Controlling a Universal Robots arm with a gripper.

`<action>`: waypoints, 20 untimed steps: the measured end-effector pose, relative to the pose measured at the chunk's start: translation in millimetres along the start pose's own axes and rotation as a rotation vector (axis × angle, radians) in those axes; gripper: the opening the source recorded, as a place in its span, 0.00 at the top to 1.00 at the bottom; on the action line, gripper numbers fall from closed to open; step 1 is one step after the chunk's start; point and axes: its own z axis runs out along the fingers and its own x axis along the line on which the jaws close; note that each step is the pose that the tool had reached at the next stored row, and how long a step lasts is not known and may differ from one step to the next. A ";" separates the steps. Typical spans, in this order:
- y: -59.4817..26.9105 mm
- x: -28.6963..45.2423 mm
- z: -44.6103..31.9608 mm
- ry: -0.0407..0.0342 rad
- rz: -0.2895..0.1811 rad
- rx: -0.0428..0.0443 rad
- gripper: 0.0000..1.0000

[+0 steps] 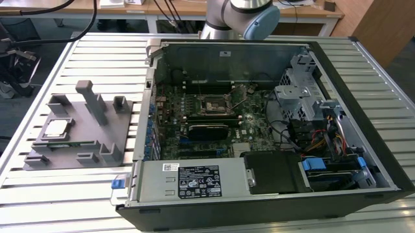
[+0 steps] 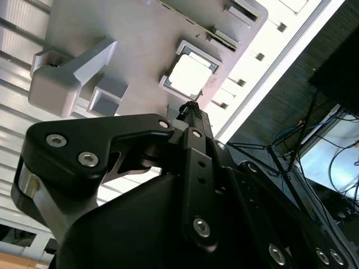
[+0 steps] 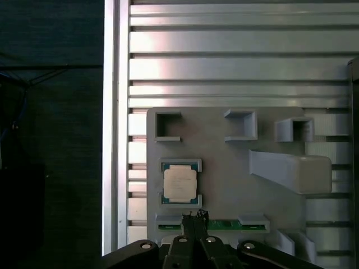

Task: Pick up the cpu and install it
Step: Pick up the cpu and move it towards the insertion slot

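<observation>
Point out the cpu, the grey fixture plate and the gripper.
cpu (image 3: 180, 185): first wrist view, middle of its metal top.
grey fixture plate (image 3: 224, 168): first wrist view, bare flat surface beside the cpu.
gripper (image 3: 194, 215): first wrist view, midway between its fingertips.

Non-task inventory:
- Grey fixture plate (image 3: 224, 168) lies flat on the slatted metal bench (image 3: 235, 61), directly under the jaws.
- Green board strip (image 3: 224, 225) stands edge-up in a plate slot, the item nearest the jaws' tips.
- Tall grey post (image 3: 291, 171) on the plate, off to one side of the jaws.
- Three open square pockets (image 3: 241, 124) along the plate edge farthest from the jaws.
- Open PC case (image 1: 259, 213) on the same bench beside the plate, further from the jaws. Inside it: motherboard (image 1: 172, 104), black heatsink block (image 1: 207, 131), labelled grey power supply (image 1: 188, 179), metal drive cage (image 1: 304, 87), cable bundle (image 1: 318, 141).
- Dark floor (image 3: 50, 112) past the bench edge.
</observation>
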 end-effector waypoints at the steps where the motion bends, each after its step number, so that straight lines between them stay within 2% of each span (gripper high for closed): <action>1: 0.0 0.0 0.5 -0.0001 0.000 0.0000 0.89; 20: -2.1 -0.2 10.1 -0.0001 -0.002 0.0000 0.89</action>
